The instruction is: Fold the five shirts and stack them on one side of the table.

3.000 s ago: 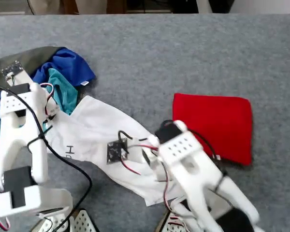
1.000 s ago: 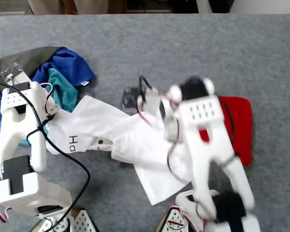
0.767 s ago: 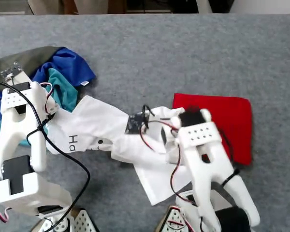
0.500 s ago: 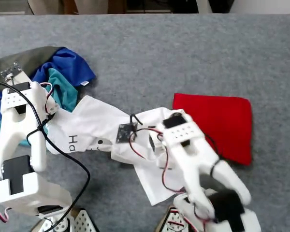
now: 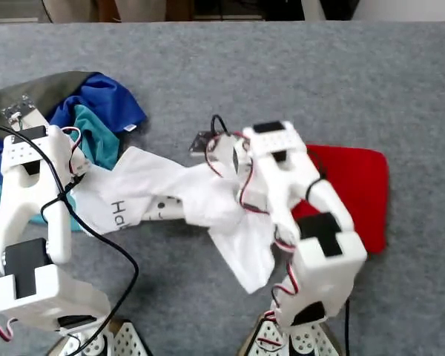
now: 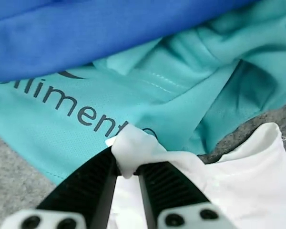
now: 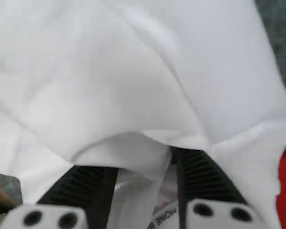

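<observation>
Desk (image 5: pixel 371 81): grey cloth cover, showing broadly across top and far right of frame.
White shirt (image 5: pixel 170 196): centre, long axis slanting from left-centre down to lower centre, strung between both arms.
Left gripper (image 6: pixel 126 164): jaws clamped on its corner, over teal shirt (image 6: pixel 181 81).
Right gripper (image 7: pixel 143 164): jaws open at a white fold.
Red shirt (image 5: pixel 363 193): folded, right-centre.

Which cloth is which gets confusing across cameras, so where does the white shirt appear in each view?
High view: white shirt stretched across the middle of the grey table, between both arms.
Left wrist view: white shirt, corner pinched in the left gripper, against the teal shirt.
Right wrist view: white shirt draped over the right gripper, which is open.
Shared landmark: the grey table, at the edges of both wrist views.
</observation>
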{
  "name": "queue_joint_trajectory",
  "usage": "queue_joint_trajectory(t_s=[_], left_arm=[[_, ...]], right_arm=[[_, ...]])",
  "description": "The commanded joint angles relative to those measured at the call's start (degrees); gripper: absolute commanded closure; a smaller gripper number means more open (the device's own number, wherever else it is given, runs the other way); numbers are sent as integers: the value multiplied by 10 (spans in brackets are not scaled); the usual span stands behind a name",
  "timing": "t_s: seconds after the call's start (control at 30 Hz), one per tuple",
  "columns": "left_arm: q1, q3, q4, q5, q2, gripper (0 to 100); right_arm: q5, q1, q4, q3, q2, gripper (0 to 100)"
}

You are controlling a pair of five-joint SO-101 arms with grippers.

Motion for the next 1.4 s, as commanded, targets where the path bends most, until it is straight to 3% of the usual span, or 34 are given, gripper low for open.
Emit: queue_joint_trajectory(t_s=[0.0,0.27,0.5,0.67,0.9,1.13,1.27,1.37], left_arm=[[-4,-23,-5,-4,-4,981],[-4,-23,-6,-4,-4,981],[-4,-23,-10,-4,-3,981],[-4,-23,-9,-4,-3,981],[-4,-23,-6,-4,-3,981],[-4,-23,-4,-4,-3,981],[-6,-23,-4,-4,-3,981],[-9,-23,-4,-4,-3,981]], right_arm=[[-7,11,70,-129,20,763],[71,12,225,-196,-76,763],[121,8,237,-75,-223,764],[149,8,160,109,-320,768],[120,-46,30,284,-375,936],[53,-57,-94,313,-369,811],[54,-32,-97,302,-347,807],[74,35,-41,269,-362,807]])
